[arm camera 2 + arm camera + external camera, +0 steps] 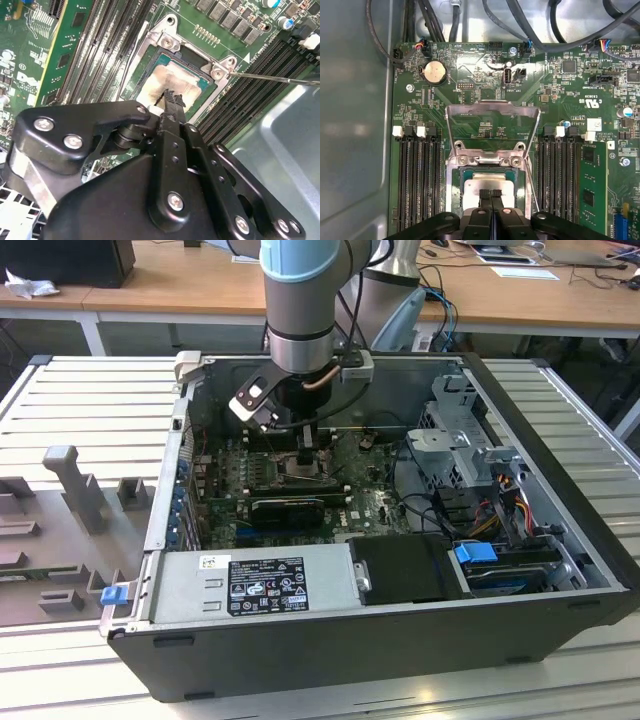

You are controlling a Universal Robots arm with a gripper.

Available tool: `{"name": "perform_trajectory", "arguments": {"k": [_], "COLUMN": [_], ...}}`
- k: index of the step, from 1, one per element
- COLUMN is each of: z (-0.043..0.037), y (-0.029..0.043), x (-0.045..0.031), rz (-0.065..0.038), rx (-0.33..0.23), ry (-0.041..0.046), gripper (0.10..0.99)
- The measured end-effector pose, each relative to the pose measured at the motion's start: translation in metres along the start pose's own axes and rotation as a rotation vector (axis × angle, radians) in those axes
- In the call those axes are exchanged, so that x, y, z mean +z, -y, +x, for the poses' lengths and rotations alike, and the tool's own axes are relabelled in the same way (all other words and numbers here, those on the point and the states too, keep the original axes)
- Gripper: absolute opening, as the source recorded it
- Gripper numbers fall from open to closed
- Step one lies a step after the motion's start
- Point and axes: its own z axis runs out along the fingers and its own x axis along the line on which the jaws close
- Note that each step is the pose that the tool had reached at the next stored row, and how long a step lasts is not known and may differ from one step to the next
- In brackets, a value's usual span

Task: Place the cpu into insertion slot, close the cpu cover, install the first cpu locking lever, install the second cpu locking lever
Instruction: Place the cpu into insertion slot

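Cpu [485,184] lies in the insertion slot [453,192] beneath the upright arm [300,300], whose fingers [483,199] are closed together.

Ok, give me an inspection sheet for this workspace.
Surface: slatted metal table, open case on it.
Job's things: cpu lying in slot; cover open; lever not latched.
Clutter: grey fixtures on the exterior view's left.
Grippers: gripper shut, tips at the cpu.
Cables: bundles inside case.
Surroundings: wooden desks behind.
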Motion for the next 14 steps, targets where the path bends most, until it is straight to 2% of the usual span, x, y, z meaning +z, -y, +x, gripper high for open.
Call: {"name": "perform_trajectory", "arguments": {"k": [1, 8, 14], "z": [0.0, 0.0001, 0.0002], "y": [-0.0001, -0.0002, -0.0005], "x": [-0.0004, -0.0024, -0.0074], "rz": [0.0, 0.0, 0.0], "rx": [0.0, 0.0, 0.0], "ry": [0.0003, 0.0021, 0.0033], "gripper": [0.106, 0.106, 0.106]}}
